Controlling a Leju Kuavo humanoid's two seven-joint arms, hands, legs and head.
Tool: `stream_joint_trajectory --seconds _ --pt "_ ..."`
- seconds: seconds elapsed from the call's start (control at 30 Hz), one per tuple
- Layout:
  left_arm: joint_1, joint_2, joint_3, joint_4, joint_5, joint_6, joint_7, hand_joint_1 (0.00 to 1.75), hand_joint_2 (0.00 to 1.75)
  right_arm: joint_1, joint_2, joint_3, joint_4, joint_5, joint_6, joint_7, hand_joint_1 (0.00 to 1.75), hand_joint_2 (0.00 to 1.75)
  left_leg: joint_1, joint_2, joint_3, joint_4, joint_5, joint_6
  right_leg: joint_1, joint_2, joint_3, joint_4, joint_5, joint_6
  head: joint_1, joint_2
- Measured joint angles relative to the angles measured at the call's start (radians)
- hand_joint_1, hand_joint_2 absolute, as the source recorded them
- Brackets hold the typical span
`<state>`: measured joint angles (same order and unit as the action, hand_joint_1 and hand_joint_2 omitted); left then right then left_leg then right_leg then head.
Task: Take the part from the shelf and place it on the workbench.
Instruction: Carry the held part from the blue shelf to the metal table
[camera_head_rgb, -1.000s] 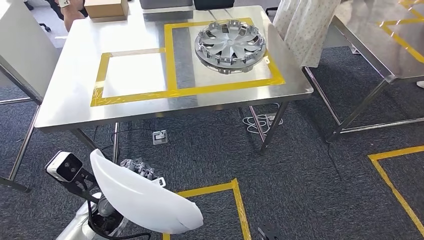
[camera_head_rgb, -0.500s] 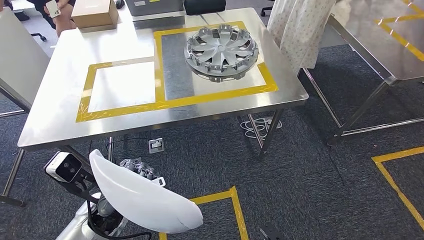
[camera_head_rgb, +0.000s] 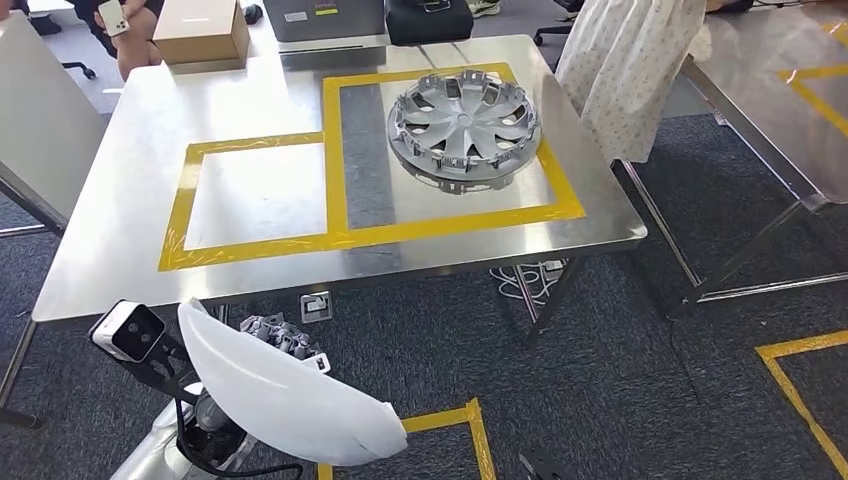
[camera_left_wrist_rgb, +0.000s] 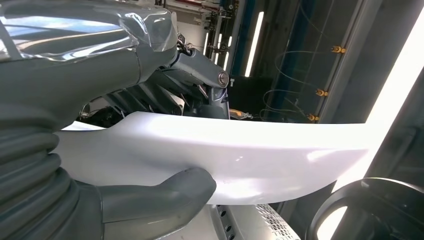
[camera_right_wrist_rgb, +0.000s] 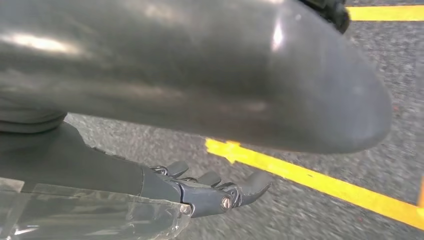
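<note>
Part: one glossy white moulded shell (camera_head_rgb: 285, 395), smooth and unmarked, long and gently curved, narrow and pointed at the upper end and widening to a blunter tip toward the floor; thin-edged, with bright highlights along its convex face. Location: low at the near left, held off the floor in front of the tabletop, not on it. Holder: left robot hand (camera_head_rgb: 275, 338), clamped on the part, grey thumb (camera_left_wrist_rgb: 165, 192) pressed under one face and darker fingers (camera_left_wrist_rgb: 195, 75) wrapped over the other edge; a small white wrist camera (camera_head_rgb: 128, 332) sits just beside it. Right robot hand (camera_right_wrist_rgb: 210, 192): hanging above dark grey carpet (camera_head_rgb: 620, 380) marked with yellow floor tape (camera_head_rgb: 435, 415), fingers loosely curled and apart, holding nothing. Beyond: stainless-steel tabletop (camera_head_rgb: 110, 200) bearing two adjoining rectangles of yellow tape (camera_head_rgb: 330, 150), a smaller one at the left, a larger one at the right. Inside the larger rectangle: one silver wheel cover (camera_head_rgb: 462, 122), multi-spoked, lying with its clipped rim up. Far edge of tabletop: cardboard box (camera_head_rgb: 198, 30) and a grey laptop (camera_head_rgb: 325, 18). Behind the box, a person (camera_head_rgb: 120, 25) holding a phone. At the far right corner, pale patterned cloth (camera_head_rgb: 625, 70); further right, a second steel table (camera_head_rgb: 770, 90).
</note>
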<state>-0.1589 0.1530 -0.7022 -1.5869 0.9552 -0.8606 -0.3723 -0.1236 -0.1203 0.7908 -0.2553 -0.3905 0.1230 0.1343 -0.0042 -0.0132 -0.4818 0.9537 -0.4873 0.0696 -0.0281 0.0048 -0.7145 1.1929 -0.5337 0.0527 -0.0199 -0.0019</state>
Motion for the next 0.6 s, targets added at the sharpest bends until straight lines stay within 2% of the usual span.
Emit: stream_joint_trajectory --seconds 0.03,0.07,0.1,0.13,0.2,0.23,0.27,0.33,0.4,0.43,0.47,0.5,0.6 --pt "0.000 0.000 0.000 0.001 0.000 0.000 0.000 1.75 1.75 0.001 -0.001 0.000 0.000 0.000 0.000 0.000 0.00 0.00 0.000 0.000 0.016 0.000 -0.015 -0.006 -0.002 -0.003 0.012 -0.071 0.052 0.016 0.001 0.000" --pt "0.000 0.000 -0.001 0.002 0.000 0.000 0.000 1.75 1.75 0.001 -0.002 0.000 0.001 0.000 0.001 0.000 0.00 0.00 -0.001 0.000 0.032 0.003 -0.032 -0.011 -0.003 -0.009 0.024 -0.133 0.103 0.024 0.001 0.000" --pt "-0.001 0.000 -0.001 0.003 0.000 0.001 0.000 1.75 1.75 0.002 -0.002 0.000 0.001 0.000 0.001 0.000 0.00 0.00 -0.002 0.000 0.041 0.005 -0.049 -0.018 -0.002 -0.013 0.036 -0.175 0.141 0.023 0.001 0.000" --pt "-0.002 0.000 -0.001 0.003 0.000 0.001 0.000 1.75 1.75 0.003 -0.002 0.000 0.001 0.001 0.002 0.001 0.00 0.00 -0.004 0.000 0.051 0.006 -0.061 -0.024 0.000 -0.016 0.043 -0.196 0.165 0.012 0.000 0.000" --pt "-0.005 -0.001 -0.001 0.002 0.001 0.001 -0.001 1.75 1.75 0.000 -0.002 0.000 0.002 0.001 0.004 0.001 0.00 0.00 -0.003 0.001 0.059 0.015 -0.072 -0.033 0.002 -0.012 0.057 -0.195 0.156 -0.023 -0.004 0.000" --pt "-0.008 -0.001 -0.001 0.002 0.000 0.001 -0.001 1.75 1.75 -0.002 -0.002 -0.001 0.001 0.001 0.005 0.001 0.00 0.00 0.000 0.002 0.052 0.039 -0.069 -0.037 0.000 -0.009 0.063 -0.196 0.150 -0.033 -0.005 0.000" --pt "-0.011 -0.001 -0.001 0.002 0.001 0.001 -0.001 1.75 1.75 -0.004 -0.002 -0.001 0.001 0.001 0.005 0.000 0.00 0.00 0.002 0.004 0.028 0.079 -0.067 -0.041 -0.001 -0.007 0.072 -0.196 0.142 -0.041 -0.006 0.000" --pt "-0.014 0.000 -0.001 0.002 0.001 0.001 -0.002 1.75 1.75 -0.005 -0.002 -0.002 0.002 0.001 0.006 0.000 0.00 0.00 0.007 0.006 -0.053 0.200 -0.086 -0.052 -0.002 -0.003 0.092 -0.196 0.127 -0.050 -0.006 0.000" --pt "-0.013 0.002 -0.003 0.002 0.001 0.001 -0.003 1.75 1.75 -0.002 -0.003 -0.004 0.002 0.001 0.006 -0.001 0.00 0.00 0.011 0.007 -0.138 0.294 -0.149 -0.060 -0.001 0.000 0.115 -0.195 0.108 -0.052 -0.006 0.000" --pt "-0.012 0.003 -0.004 0.003 0.001 0.002 -0.004 1.75 1.75 0.001 -0.003 -0.004 0.002 0.001 0.006 -0.002 0.00 0.00 0.012 0.007 -0.167 0.305 -0.175 -0.062 -0.001 0.003 0.129 -0.196 0.096 -0.051 -0.006 0.000" --pt "-0.012 0.004 -0.005 0.003 0.001 0.002 -0.004 1.75 1.75 0.003 -0.003 -0.005 0.002 0.001 0.006 -0.002 0.00 0.00 0.013 0.007 -0.182 0.289 -0.178 -0.062 0.000 0.006 0.145 -0.196 0.084 -0.050 -0.006 0.000" --pt "-0.012 0.005 -0.005 0.003 0.001 0.002 -0.005 1.75 1.75 0.005 -0.003 -0.006 0.002 0.001 0.006 -0.002 0.00 0.00 0.013 0.007 -0.187 0.248 -0.149 -0.058 0.001 0.009 0.161 -0.196 0.073 -0.049 -0.006 0.000" --pt "-0.010 0.009 -0.006 0.003 0.002 0.003 -0.005 1.75 1.75 0.005 0.000 -0.007 0.002 0.001 0.006 -0.003 0.00 0.00 0.005 0.005 -0.181 0.090 0.050 -0.034 0.007 0.014 0.195 -0.196 0.042 -0.040 -0.005 0.000"
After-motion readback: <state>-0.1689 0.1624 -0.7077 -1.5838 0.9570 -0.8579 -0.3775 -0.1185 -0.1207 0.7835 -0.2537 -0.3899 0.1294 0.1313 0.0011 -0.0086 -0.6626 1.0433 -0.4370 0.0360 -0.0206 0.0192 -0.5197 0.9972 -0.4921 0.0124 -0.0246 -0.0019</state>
